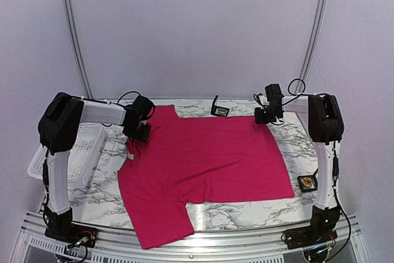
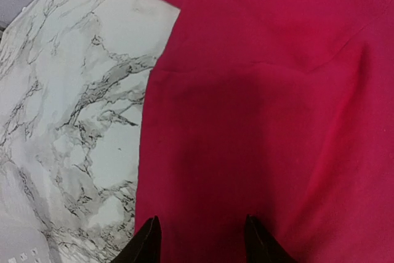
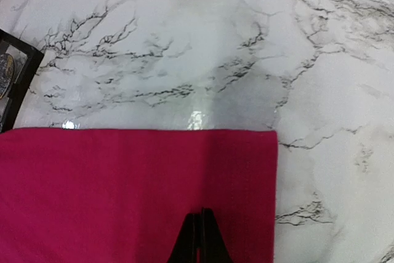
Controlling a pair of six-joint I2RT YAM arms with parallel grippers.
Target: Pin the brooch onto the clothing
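- The shirt lies spread flat on the marble tabletop, turned sideways: neck toward the left arm, hem toward the right arm, one sleeve pointing to the near edge and the other to the far edge.
- It looks like thin, soft cloth, light and limp. It probably folds, drags and bunches under any push, and gives a pin no firm backing unless it is held taut or pressed flat.
- The edges are the sensible places to take hold: a hem corner, a sleeve seam or the shoulder. There a pinch gathers a small fold without rucking the chest, where a pin would go.
- The left end effector hovers over the far shoulder, just inside the shirt's edge. Its fingers stand partly apart, with flat cloth below and nothing between them.
- The right end effector is at the far hem corner with its fingers pressed together. Whether a fold of cloth is nipped between them cannot be told.
- What seems to be the brooch, a small gold-coloured piece, sits in a black tray on the tabletop, just off the shirt's near right corner.
- It is likely small, hard, light and fiddly. It wants a narrow grip on its body, with the pin side kept clear.
- An open black case stands at the far edge, just beyond the shirt.
- A white basket sits to the left.
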